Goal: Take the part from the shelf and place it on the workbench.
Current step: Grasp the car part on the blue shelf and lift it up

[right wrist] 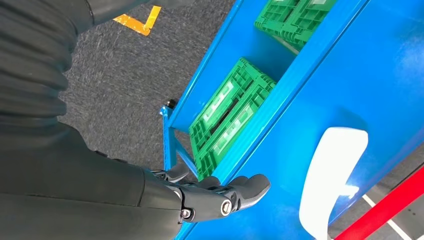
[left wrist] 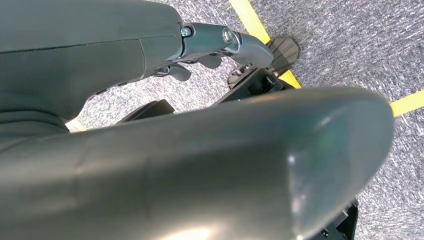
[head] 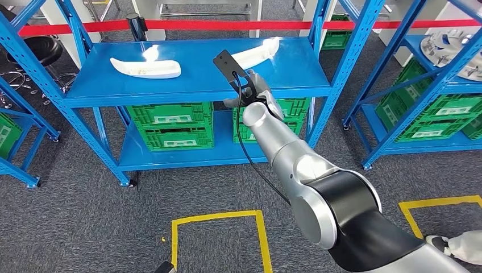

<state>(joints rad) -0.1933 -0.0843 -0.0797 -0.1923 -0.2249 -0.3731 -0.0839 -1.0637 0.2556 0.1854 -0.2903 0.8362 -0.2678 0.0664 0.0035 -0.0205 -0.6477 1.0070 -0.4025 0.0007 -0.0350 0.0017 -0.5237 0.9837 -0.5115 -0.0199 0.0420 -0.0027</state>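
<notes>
- On the left of the top shelf (head: 187,85) lies a white part (head: 146,67), long and curved, resting flat on the blue board; a bright glare on its upper edge washes out its shape there.
- Below, on the lower board, green crates (head: 170,126) sit side by side; the upper board's front edge cuts off their tops.
- Further right on the top shelf lies a second white part (head: 257,53). A black plate on the robot's wrist hides its near end, and its far end is lost in glare. In the right wrist view this part (right wrist: 331,175) shows as a pale rounded shape on the blue surface, running out of the picture.
- The right hand (head: 257,91) is stretched out over the front edge of the top shelf, just short of the second part and not touching it. In the right wrist view the fingers (right wrist: 240,192) lie extended and close together with nothing in them; the thumb is out of sight.
- The left hand (left wrist: 220,45) hangs above the grey carpet with its yellow tape lines (left wrist: 252,22). A large blurred dark shape covers most of that view, so I cannot tell how its fingers are set.
- At the far right stands another blue rack (head: 420,74), cut off by the picture's edge, with pale items on top too small to make out.
</notes>
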